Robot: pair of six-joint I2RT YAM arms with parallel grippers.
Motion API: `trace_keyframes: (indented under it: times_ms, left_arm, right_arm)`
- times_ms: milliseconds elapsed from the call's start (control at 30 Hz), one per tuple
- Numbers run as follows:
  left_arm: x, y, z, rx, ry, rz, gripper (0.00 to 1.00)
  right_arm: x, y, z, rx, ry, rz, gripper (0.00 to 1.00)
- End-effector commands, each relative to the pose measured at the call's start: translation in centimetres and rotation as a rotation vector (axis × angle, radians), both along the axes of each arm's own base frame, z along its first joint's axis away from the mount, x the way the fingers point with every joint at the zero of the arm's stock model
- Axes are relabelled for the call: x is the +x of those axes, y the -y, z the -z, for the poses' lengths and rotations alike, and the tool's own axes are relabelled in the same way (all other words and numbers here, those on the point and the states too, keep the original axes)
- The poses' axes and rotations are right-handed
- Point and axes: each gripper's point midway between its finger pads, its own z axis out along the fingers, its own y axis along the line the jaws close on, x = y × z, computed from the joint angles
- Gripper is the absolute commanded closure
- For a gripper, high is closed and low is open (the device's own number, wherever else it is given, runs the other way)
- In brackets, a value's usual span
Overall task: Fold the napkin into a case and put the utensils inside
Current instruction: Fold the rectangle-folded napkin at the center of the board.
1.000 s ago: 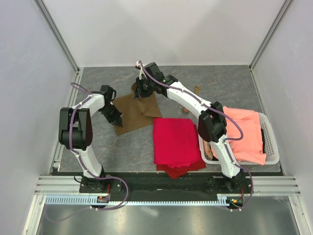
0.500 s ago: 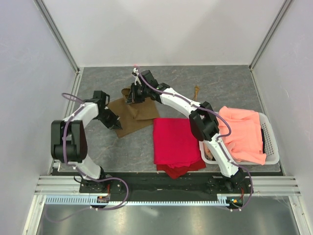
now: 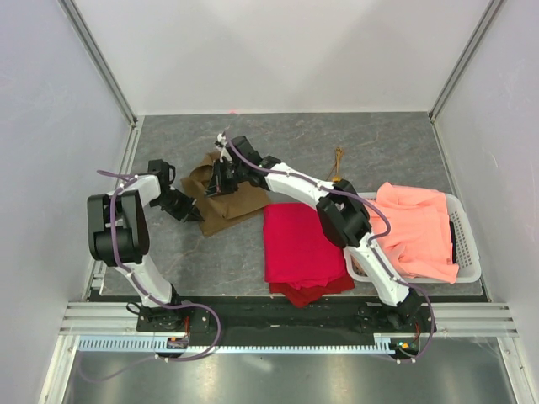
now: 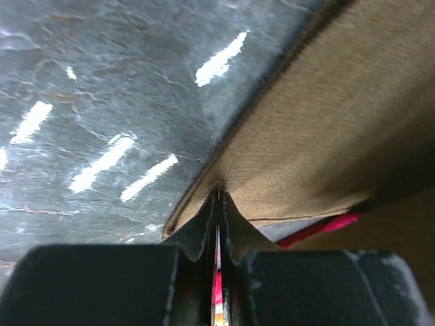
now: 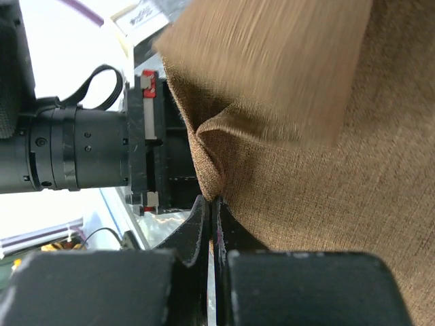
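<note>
Since 1 second ago both arms have swung leftward, dragging the napkin [image 3: 242, 202] with them and bunching its far edge. The left gripper [image 4: 218, 198] is pinched tight on the napkin's left edge, low against the table [image 4: 102, 81]. The right gripper [image 5: 211, 202] is likewise clamped on a raised fold at the far side. To fold well, I judge the 2 pinches should travel together, keeping the cloth taut so the crease lands straight. The utensils [image 3: 338, 156] lie well apart, further right. No writing is readable; a label [image 5: 136, 17] in the right wrist view is blurred.
</note>
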Motion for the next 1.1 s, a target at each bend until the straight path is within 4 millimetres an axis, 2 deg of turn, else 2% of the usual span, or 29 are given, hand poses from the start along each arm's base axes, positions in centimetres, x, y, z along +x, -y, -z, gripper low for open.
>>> trace_keyframes:
  times_ms: [0,300,467,567,700,800,833,867,967,1033,1067]
  left_arm:
    - [1.4,0.3,-1.0,-0.017,0.060,-0.016,0.94]
    - [-0.6,0.5,-0.2,-0.012,0.037,-0.017,0.94]
    - [-0.7,0.4,-0.7,-0.008,0.056,-0.012,0.94]
    - [-0.3,0.4,-1.9,-0.019,0.090,-0.017,0.94]
    - [0.0,-1.0,-4.3,-0.024,0.145,-0.055,0.93]
    - [0.8,-2.9,-6.6,0.015,0.231,-0.066,0.90]
    - [0.8,-3.2,-6.9,0.026,0.235,-0.060,0.89]
    - [0.9,-3.4,-7.3,0.039,0.253,-0.034,0.87]
    - [1.8,-2.8,-8.3,0.014,0.289,-0.006,0.85]
    - [2.4,-2.0,-8.6,-0.006,0.309,0.018,0.85]
    - [2.7,-0.9,-8.7,-0.013,0.318,0.056,0.84]
  right_arm:
    - [-0.1,-1.9,-0.6,0.071,-0.029,0.004,1.00]
    - [0.4,-2.4,1.7,0.086,-0.115,0.090,1.00]
    - [0.5,-2.6,3.0,0.086,-0.144,0.103,1.00]
    - [0.4,-2.7,3.4,0.090,-0.158,0.097,0.99]
    - [-0.9,-3.0,3.3,0.103,-0.198,0.055,0.85]
    - [-1.7,-2.5,2.2,0.106,-0.205,-0.002,0.69]
    - [-1.9,-2.2,1.8,0.109,-0.214,-0.020,0.59]
    - [-2.0,-1.8,1.0,0.116,-0.216,-0.031,0.57]
    - [-0.6,0.9,-0.2,0.093,-0.181,-0.017,0.45]
    - [0.9,3.6,0.1,0.044,-0.150,0.000,0.42]
    - [1.4,4.8,0.0,0.018,-0.136,0.024,0.42]
